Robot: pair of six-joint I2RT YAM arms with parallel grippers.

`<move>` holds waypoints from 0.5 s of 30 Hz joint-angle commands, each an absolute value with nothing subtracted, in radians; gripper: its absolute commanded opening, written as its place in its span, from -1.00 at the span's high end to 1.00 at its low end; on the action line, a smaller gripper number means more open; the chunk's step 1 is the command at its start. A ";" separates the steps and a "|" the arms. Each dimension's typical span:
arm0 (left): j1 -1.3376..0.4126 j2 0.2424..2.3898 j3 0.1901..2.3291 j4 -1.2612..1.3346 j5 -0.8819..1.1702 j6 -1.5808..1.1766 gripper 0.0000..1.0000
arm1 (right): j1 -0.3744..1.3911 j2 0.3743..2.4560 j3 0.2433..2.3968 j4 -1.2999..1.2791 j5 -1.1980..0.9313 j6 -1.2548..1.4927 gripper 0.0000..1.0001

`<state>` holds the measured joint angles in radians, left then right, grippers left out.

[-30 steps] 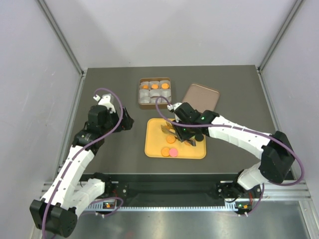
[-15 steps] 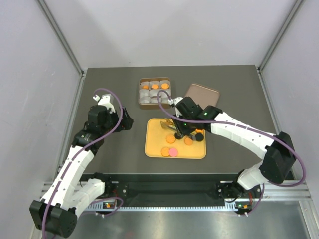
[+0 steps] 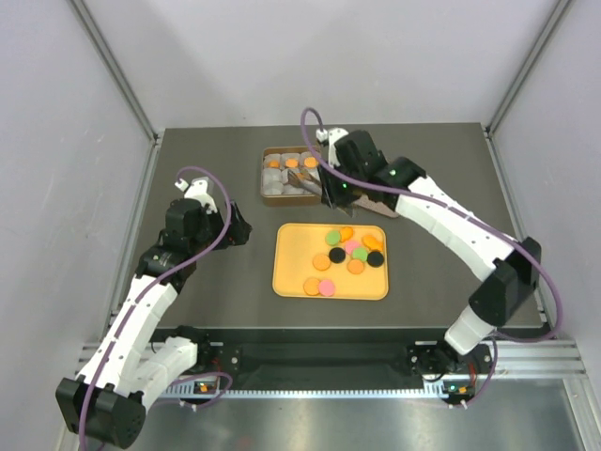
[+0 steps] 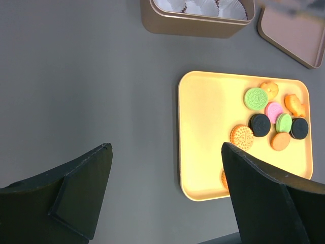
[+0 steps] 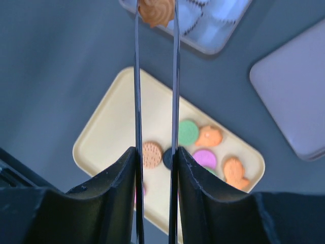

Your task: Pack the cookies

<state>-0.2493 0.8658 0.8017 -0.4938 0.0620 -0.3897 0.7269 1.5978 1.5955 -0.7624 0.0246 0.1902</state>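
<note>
One orange cookie [image 5: 157,8] is clamped edge-on between the right gripper [image 5: 156,16] blades above the tin [image 3: 266,191]. Other cookies [image 3: 352,252] are seen on the tray [image 3: 291,282]. The left gripper [image 4: 166,150] is held spread, empty. Cookies are judged light, rigid and brittle, best pinched gently across the rims.

Swung my R gripper [image 3: 315,181] off the yellow tray [image 3: 286,282] & back over the tin [image 3: 282,199] at the rear; 1 s ago it sat low over the tray's far half. It's now pinching an orange cookie [image 5: 157,11] at the tips, above the paper cups [image 5: 208,23]. W/ it gone, the green, pink, black & orange cookies [image 3: 349,246] it hid are in view.
</note>
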 commanded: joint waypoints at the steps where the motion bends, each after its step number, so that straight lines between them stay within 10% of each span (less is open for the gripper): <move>1: -0.244 0.848 0.802 -0.468 0.049 -0.385 -0.86 | 0.693 1.721 1.738 -0.684 0.005 0.179 0.33; 15: -0.242 0.862 0.805 -0.469 0.048 -0.383 -0.87 | 0.669 2.134 2.112 -0.620 -0.061 0.210 0.33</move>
<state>-0.2489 0.8665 0.8017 -0.4938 0.0586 -0.3897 0.6762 2.1262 2.0392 -0.6846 -0.0246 0.1963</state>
